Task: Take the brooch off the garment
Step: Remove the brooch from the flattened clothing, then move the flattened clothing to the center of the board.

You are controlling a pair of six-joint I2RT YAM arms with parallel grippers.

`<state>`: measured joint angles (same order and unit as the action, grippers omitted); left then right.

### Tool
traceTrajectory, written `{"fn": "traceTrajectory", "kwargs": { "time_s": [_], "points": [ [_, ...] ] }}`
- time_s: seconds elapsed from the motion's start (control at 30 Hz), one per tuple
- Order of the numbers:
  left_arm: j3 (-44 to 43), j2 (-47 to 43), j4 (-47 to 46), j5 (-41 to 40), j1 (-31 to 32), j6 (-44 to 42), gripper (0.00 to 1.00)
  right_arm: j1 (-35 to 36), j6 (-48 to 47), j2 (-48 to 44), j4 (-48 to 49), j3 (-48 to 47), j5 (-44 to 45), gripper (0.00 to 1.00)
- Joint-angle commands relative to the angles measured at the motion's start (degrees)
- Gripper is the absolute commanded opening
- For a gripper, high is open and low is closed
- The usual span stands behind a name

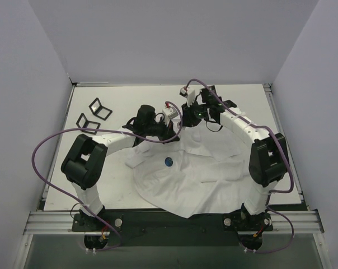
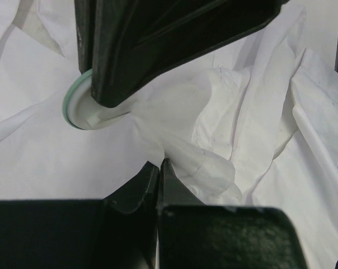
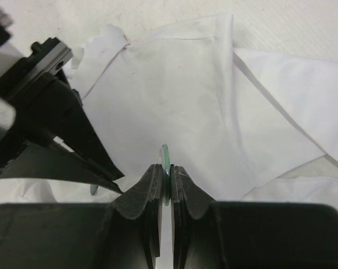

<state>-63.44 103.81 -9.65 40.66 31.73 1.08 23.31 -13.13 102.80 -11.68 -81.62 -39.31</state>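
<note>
A white table point(image 1: 242, 95) sits inside plain grey walls. At its far left lie two small black square frames point(image 1: 94, 115). Moving right, the left gripper point(image 2: 159, 165) has its jaws pressed together on a raised fold of the garment point(image 1: 202, 179), a white shirt spread across the table's middle (a small dark-blue dot point(image 1: 168, 162) shows on the cloth). Just right of it, the right gripper point(image 3: 165, 168) clamps the brooch point(image 3: 165, 154), a thin pale disc with a green rim, edge-on against the fabric.
</note>
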Motion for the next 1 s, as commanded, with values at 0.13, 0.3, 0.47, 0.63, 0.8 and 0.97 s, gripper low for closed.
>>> {"fn": "traceTrajectory", "kwargs": {
  "time_s": [0.13,0.3,0.47,0.63,0.8,0.97],
  "points": [
    [-0.5,-2.9,-2.0,-2.9,0.0,0.3,0.0,0.0,4.5,1.2,5.7,-0.7,6.1,0.0],
    [-1.7,-2.6,0.3,-9.4,-0.5,0.1,0.0,-1.2,6.8,0.3,5.9,-1.9,8.0,0.0],
    [-3.5,-2.3,2.3,-21.4,-2.5,0.6,0.0,-6.1,7.2,-2.9,4.3,-1.8,7.1,0.0],
    [-6.6,-0.7,4.3,-28.1,-5.5,1.6,0.0,-10.5,6.9,-6.8,2.4,0.8,3.9,0.0],
    [-11.4,3.1,7.8,-27.3,-6.2,-0.7,0.0,-11.3,5.7,-10.7,1.2,4.8,2.6,0.0],
    [-22.4,10.6,16.3,-29.6,-7.0,-2.1,0.0,-11.4,5.6,-13.1,-0.4,6.4,-0.1,0.0]
  ]
}}
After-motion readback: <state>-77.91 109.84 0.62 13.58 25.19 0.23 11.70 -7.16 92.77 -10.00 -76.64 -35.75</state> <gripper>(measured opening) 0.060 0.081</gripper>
